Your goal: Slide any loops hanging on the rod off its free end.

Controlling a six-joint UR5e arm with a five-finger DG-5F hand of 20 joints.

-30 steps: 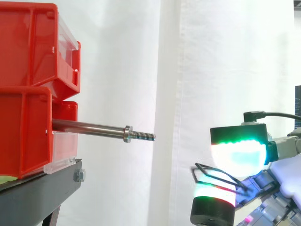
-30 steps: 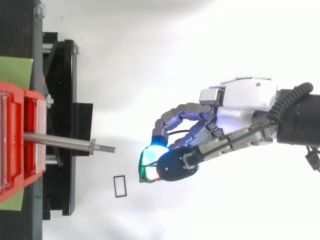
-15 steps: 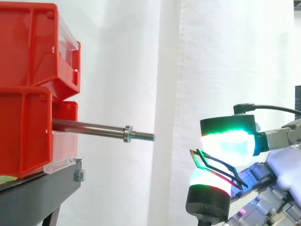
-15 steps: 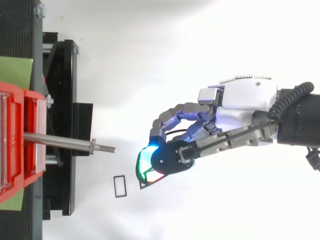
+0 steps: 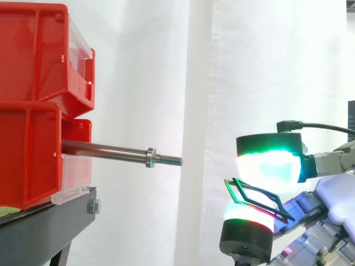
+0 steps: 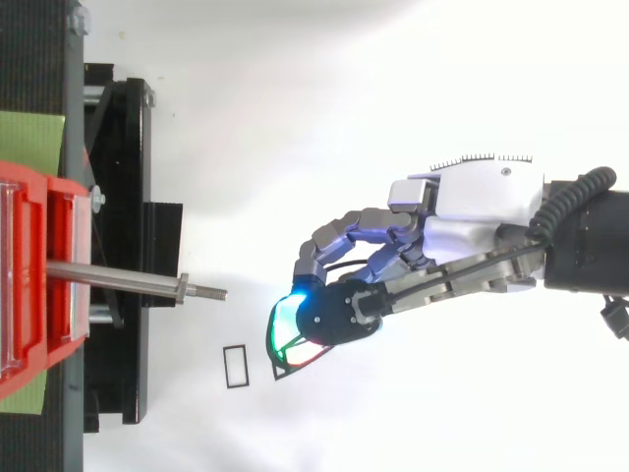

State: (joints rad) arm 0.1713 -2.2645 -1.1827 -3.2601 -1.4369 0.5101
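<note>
While well apart from the rod (image 5: pixel 111 151), the hand (image 6: pixel 472 211) pinches two thin black loops (image 5: pixel 255 195).

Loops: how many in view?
3. Two pinched in the hand, clear of the rod; one lying loose on the white surface near the rod's tip. None hangs on the rod.

the hand (image 6: pixel 477 202) has a white shell, grey segmented fingers (image 6: pixel 359 221) and black-capped pads (image 5: pixel 269 169) glowing green-white.

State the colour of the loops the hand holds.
Black; the loops show best in the side view.
</note>
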